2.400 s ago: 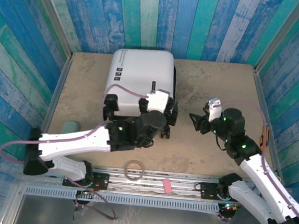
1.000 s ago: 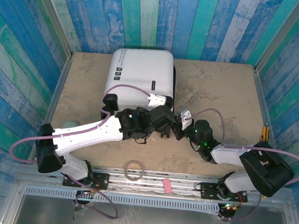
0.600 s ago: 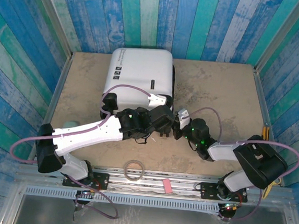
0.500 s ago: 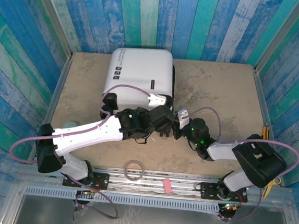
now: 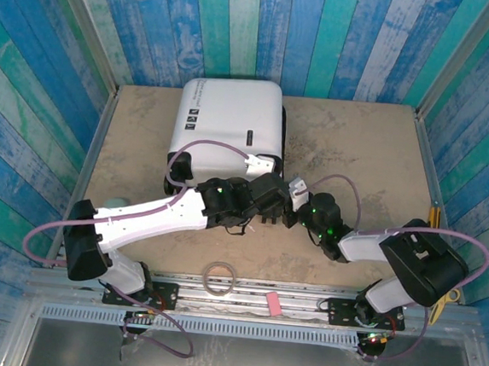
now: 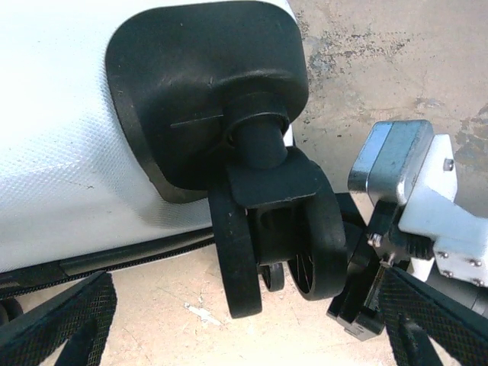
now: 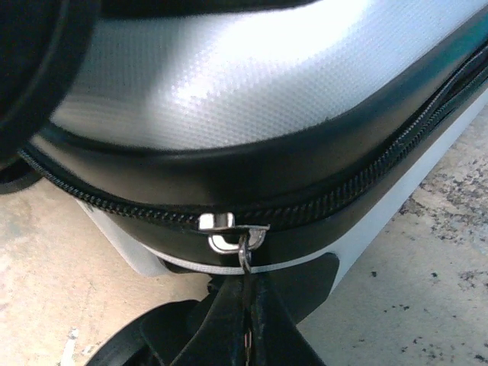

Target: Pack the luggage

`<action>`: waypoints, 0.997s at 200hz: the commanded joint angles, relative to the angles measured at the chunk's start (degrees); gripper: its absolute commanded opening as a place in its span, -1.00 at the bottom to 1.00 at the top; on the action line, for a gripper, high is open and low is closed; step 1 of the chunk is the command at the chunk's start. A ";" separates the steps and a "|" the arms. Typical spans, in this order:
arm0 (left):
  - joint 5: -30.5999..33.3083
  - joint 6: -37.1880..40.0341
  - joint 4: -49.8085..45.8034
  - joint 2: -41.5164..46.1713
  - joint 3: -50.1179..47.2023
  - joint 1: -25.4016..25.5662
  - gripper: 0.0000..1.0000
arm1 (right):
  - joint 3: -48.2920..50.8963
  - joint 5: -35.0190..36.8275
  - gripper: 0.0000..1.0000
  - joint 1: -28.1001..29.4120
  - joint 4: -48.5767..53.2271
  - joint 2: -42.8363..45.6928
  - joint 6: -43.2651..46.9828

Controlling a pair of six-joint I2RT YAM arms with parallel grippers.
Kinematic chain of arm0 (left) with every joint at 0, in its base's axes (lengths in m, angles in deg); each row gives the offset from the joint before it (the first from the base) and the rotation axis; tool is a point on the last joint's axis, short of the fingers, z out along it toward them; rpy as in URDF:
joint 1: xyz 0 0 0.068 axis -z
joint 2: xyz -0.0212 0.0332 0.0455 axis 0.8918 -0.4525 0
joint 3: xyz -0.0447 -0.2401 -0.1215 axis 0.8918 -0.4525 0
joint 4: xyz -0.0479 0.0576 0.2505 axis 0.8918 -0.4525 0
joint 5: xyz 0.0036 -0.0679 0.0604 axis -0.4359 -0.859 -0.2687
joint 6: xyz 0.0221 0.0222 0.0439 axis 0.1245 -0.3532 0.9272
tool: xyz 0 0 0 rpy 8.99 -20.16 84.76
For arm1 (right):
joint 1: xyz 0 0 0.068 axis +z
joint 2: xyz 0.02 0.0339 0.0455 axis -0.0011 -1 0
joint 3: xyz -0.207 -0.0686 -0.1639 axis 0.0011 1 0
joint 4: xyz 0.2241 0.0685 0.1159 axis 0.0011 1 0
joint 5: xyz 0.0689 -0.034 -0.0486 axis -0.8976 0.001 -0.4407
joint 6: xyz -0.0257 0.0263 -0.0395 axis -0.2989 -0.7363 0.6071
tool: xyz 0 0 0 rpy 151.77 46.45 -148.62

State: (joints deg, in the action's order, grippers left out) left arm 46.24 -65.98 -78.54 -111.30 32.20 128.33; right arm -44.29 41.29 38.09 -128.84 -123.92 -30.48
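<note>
Jaws on the right arm (image 5: 363, 245) are pressing together on the small metal zipper pull (image 7: 242, 258) at the near right corner of the suitcase (image 5: 233, 118), apparently readying to drag the slider (image 7: 227, 223) along the black zipper band (image 7: 320, 191). Jaws on the left arm (image 5: 151, 218) are standing spread wide on either side of the suitcase's near right wheel (image 6: 274, 244), touching nothing, probably placed to steady that corner. The suitcase is lying shut, white shell up, on the surface (image 5: 359, 142).
</note>
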 commanded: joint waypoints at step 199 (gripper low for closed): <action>-2.99 -3.45 -3.80 -19.79 12.79 -7.13 0.35 | -2.52 2.76 -0.99 -0.75 15.61 12.41 1.03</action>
State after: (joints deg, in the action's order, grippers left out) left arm 39.48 -69.37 -80.59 -124.37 45.33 124.15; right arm -47.44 47.76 35.92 -108.32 -114.69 -32.14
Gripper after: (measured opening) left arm 0.687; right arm 0.050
